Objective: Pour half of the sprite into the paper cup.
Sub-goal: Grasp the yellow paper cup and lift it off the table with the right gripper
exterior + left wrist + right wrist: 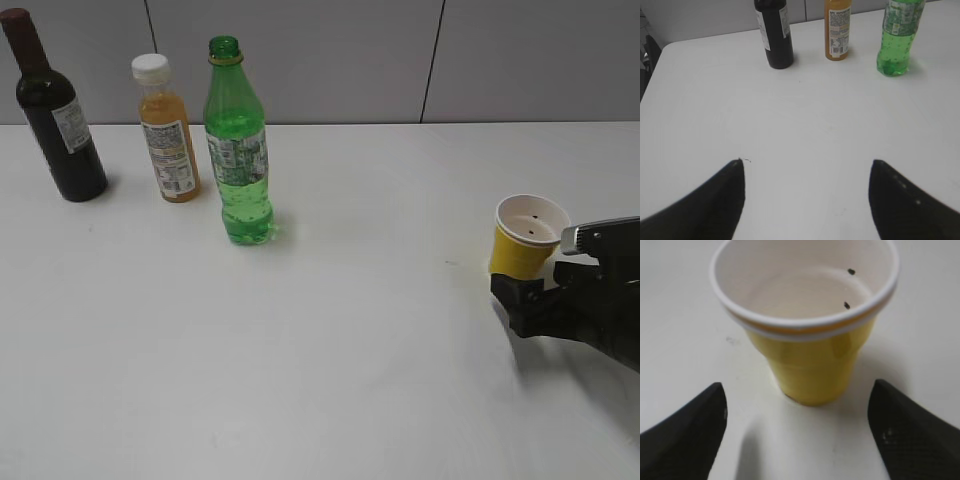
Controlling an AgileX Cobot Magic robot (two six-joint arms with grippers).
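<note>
The sprite stands upright at the back left of the table, a green bottle with a green cap on its neck; its lower half shows in the left wrist view, far ahead of my left gripper, which is open over bare table. The paper cup, yellow with a white inside, stands upright and empty at the right. My right gripper sits low just in front of it. In the right wrist view the paper cup rises right at the tips of the right gripper, whose jaws are open, with wide gaps on both sides.
A dark wine bottle and an orange juice bottle with a white cap stand left of the sprite, near the back edge by the grey wall. The white table stretches between the bottles and the cup.
</note>
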